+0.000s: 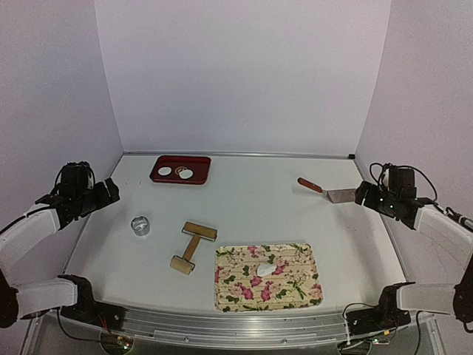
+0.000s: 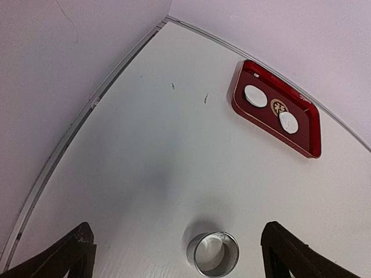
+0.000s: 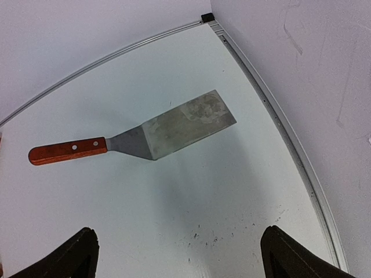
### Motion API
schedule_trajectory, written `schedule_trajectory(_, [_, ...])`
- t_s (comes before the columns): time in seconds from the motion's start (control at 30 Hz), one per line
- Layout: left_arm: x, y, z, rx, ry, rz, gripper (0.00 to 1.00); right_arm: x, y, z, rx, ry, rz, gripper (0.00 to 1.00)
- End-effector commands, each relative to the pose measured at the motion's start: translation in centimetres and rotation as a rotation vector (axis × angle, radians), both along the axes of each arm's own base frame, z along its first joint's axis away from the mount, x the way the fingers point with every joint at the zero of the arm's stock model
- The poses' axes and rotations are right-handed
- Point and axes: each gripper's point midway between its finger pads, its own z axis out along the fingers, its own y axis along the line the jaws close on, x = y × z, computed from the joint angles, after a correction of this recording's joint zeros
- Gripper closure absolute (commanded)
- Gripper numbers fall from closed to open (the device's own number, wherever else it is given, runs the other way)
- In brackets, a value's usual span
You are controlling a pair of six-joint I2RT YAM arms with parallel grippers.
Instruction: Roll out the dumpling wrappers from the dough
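Top external view: showed two dumpling wrappers lying flat side by side in red tray at far left of counter, close together but not touching. Found metal ring cutter standing on counter nearer the arms, left of wooden rolling pin. Saw rolling pin lying at a slant, its near end just left of floral tray. Noted small white lump of dough resting near middle of floral tray. Spotted spatula flat on counter at far right, wooden handle pointing far-left, metal blade toward right pincer. Caught left pincer held over left edge of counter, not touching ring cutter or red tray.

Left wrist view: looked down between two dark fingers spread wide, pinching nothing. Saw ring cutter upright on counter below the gap, with red tray and both wrappers farther off to upper right.

Right wrist view: found fingers spread just as wide, also pinching nothing. Saw spatula lying beyond them on bare counter, apart from both fingers — blade smeared pale, handle off to the left.
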Motion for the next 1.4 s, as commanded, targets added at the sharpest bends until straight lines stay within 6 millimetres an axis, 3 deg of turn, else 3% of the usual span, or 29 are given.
schedule_trajectory(0.0, [0.3,0.7,3.0,0.027,-0.058,0.026,0.00,0.1,-1.3,2.4,-0.039,-0.055,-0.063,0.02])
schedule_trajectory(0.17, [0.5,-1.3,3.2,0.084,-0.033,-0.077,0.01,0.1,-0.7,2.5,-0.002,-0.060,-0.044,0.02])
schedule_trajectory(0.3, [0.2,-6.9,2.7,0.138,0.030,-0.216,0.01,0.4,1.9,1.6,0.100,-0.026,0.068,0.02])
schedule_trajectory(0.4, [-0.4,-10.6,1.8,0.053,0.077,-0.291,0.02,0.0,4.4,-0.4,0.180,0.058,0.153,0.02])
schedule_trajectory(0.53, [-2.2,-16.3,-0.2,-0.047,0.153,-0.402,0.04,-1.7,8.2,-3.2,0.157,0.168,0.259,0.05])
schedule_trajectory(0.77, [-5.6,-24.4,-5.1,-0.137,0.311,-0.608,0.04,-5.3,13.9,-8.5,0.201,0.370,0.376,0.20])
schedule_trajectory(0.87, [-6.4,-26.0,-6.9,-0.142,0.370,-0.654,0.04,-6.6,15.3,-10.2,0.199,0.440,0.414,0.26])
schedule_trajectory(0.97, [-6.4,-26.1,-8.4,-0.117,0.408,-0.642,0.06,-7.6,16.0,-11.4,0.190,0.491,0.436,0.30])
schedule_trajectory(1.37, [-5.8,-28.2,-11.4,-0.086,0.466,-0.712,0.29,-9.4,18.4,-14.5,0.175,0.625,0.519,0.47])
